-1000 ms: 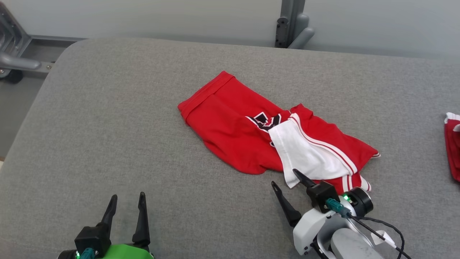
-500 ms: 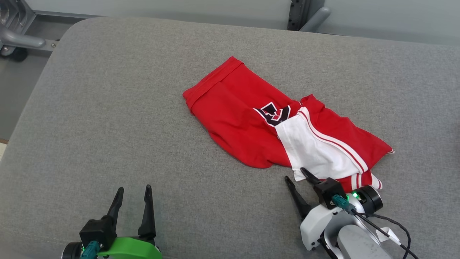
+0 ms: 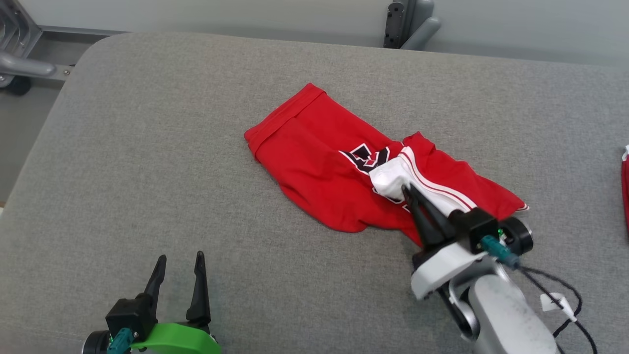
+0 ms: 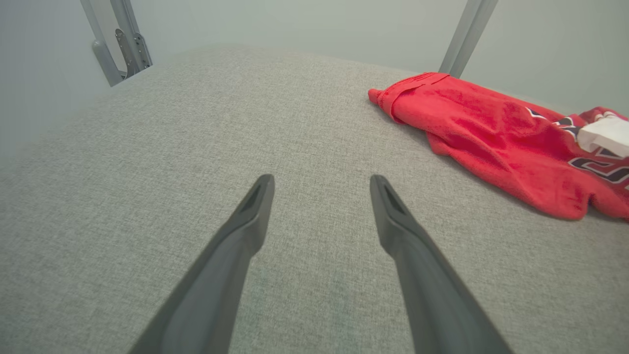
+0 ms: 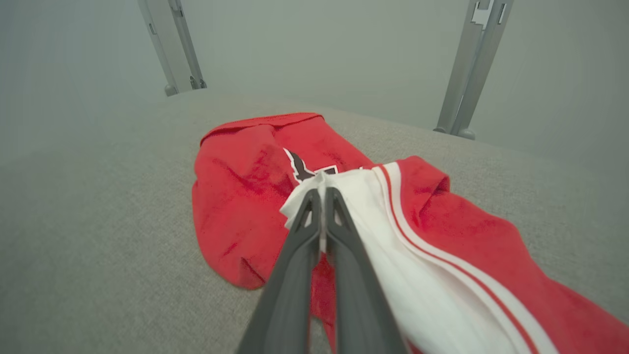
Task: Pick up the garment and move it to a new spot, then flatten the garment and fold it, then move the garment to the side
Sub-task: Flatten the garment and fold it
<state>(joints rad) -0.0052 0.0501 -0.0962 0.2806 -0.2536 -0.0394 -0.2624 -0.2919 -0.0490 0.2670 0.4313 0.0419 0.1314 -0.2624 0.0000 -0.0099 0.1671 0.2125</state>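
We cannot read the black lettering [image 3: 366, 158] on the garment [image 3: 304, 147], because its white panel [image 3: 393, 177] lies over part of it. The garment's near corner is hidden behind the right gripper [image 3: 406, 188], whose pinched fingertips sink into that panel. In the left wrist view the garment runs off the right edge, and in the right wrist view it runs off the bottom. Well to the right of the garment, a red scrap [image 3: 626, 191] is cut by the head view's edge, so we cannot tell what it is. Beyond the garment, the metal posts [image 5: 469, 73] are cropped at the top.

Head view high overhead, wrist views low, sharing garment [image 3: 314, 162]
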